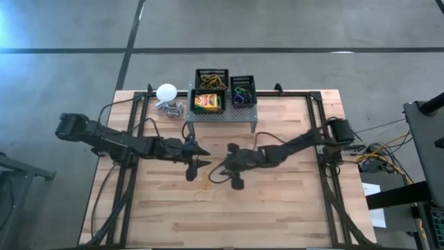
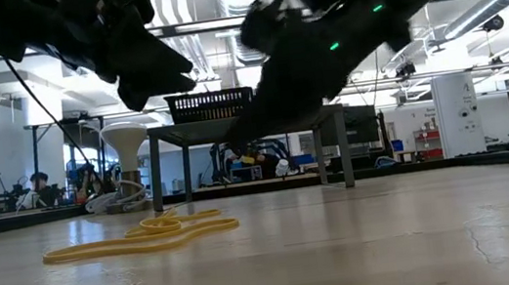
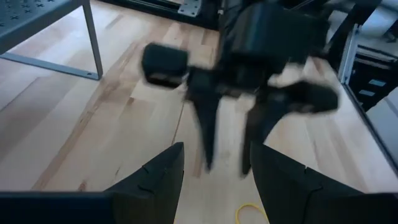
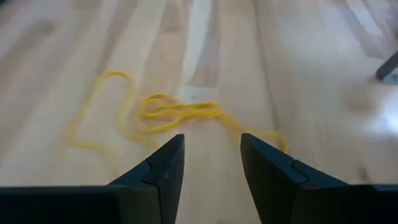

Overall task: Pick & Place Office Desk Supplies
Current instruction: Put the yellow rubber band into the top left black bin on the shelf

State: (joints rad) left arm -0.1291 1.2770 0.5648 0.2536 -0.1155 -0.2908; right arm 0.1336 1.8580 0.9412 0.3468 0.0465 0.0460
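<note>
Several thin yellow-tan rubber bands (image 1: 205,189) lie tangled and flat on the wooden table; the low view shows the same rubber bands (image 2: 139,238). My right gripper (image 1: 219,170) hovers open just right of and above them, and in its wrist view the rubber bands (image 4: 168,115) lie ahead of the open gripper (image 4: 212,162). My left gripper (image 1: 195,158) is open, close to the right one, facing it. In the left wrist view the left gripper (image 3: 216,168) looks at the right gripper (image 3: 233,137). A yellow-and-green box (image 1: 207,103) and three black mesh trays (image 1: 211,78) (image 1: 243,89) sit on the stand.
The grey perforated stand (image 1: 222,114) sits at the table's far edge, its legs (image 2: 155,175) on the wood. A white ball-shaped object with a coiled cord (image 1: 167,97) rests to its left. Bare wood (image 1: 277,208) stretches toward the near edge. People sit far off in the room (image 2: 39,186).
</note>
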